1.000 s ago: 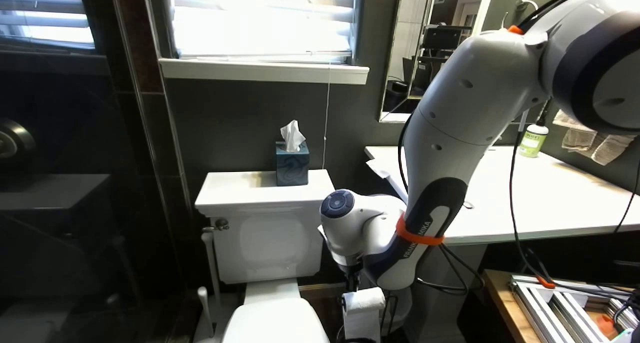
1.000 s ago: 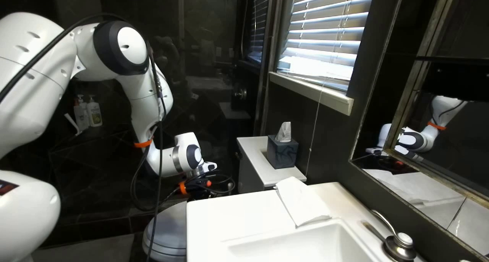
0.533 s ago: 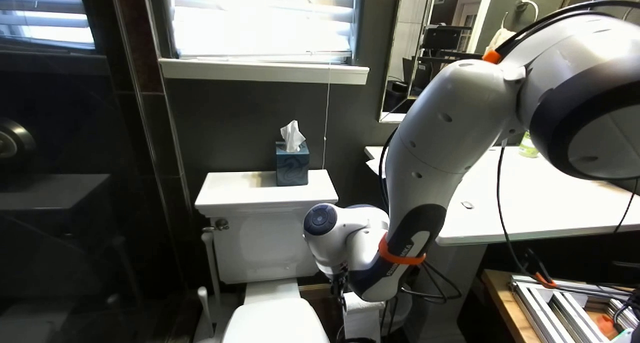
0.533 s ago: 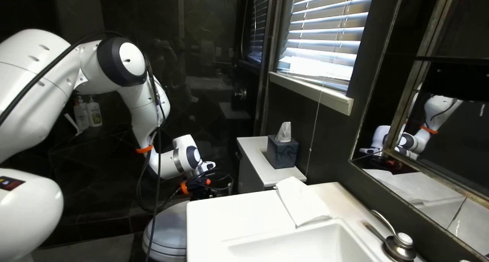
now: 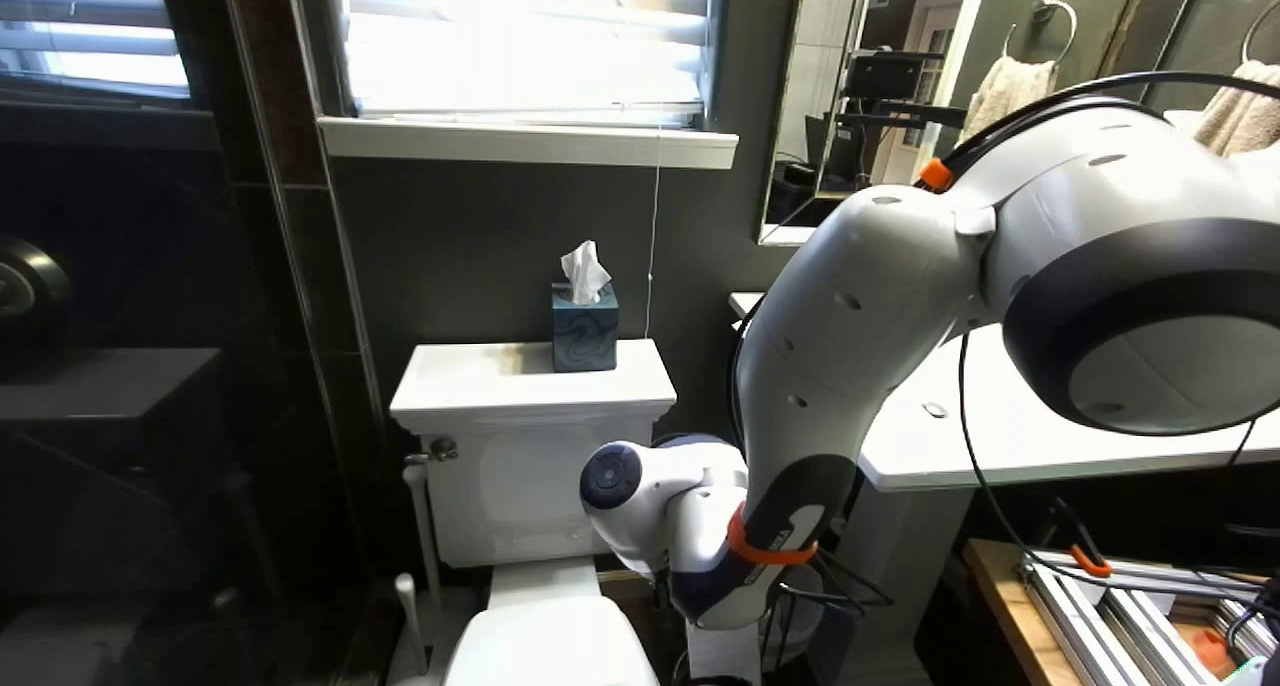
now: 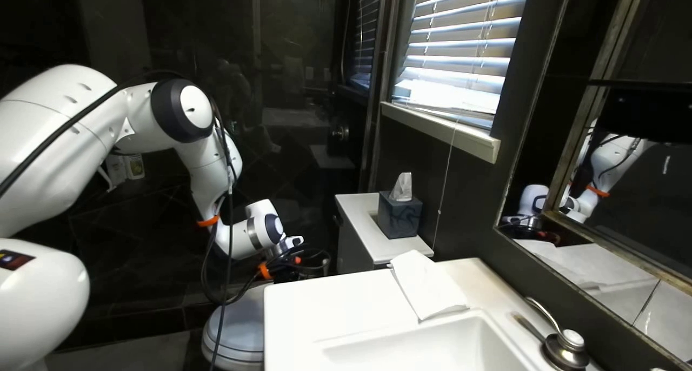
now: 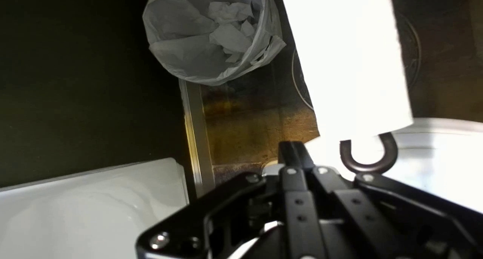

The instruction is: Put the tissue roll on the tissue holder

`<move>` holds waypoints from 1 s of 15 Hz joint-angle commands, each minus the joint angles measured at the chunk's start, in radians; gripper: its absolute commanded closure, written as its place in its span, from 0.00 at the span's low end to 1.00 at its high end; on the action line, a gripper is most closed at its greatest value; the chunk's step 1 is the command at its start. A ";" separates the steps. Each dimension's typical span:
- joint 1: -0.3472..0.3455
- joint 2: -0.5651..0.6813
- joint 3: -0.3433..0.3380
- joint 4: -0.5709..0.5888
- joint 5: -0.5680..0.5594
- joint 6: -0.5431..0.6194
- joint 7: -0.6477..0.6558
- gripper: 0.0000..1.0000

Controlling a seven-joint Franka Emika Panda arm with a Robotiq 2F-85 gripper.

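In the wrist view the tissue roll point(image 7: 351, 70) is being shown, the tissue holder's dark hook point(image 7: 390, 151) at its lower edge; in an exterior view all but a strip is being covered by the arm point(image 5: 830, 366). The gripper point(image 7: 295, 151) is being held with fingers pressed together, the roll lying near their tips, rightward in the wrist view. There its washed-out upper end is being cut off.
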 commanded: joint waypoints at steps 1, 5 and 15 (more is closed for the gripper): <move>-0.023 0.055 0.024 0.087 -0.008 -0.055 -0.073 1.00; -0.043 0.078 0.043 0.122 -0.009 -0.080 -0.134 1.00; -0.165 0.065 0.133 0.131 0.001 -0.078 -0.324 1.00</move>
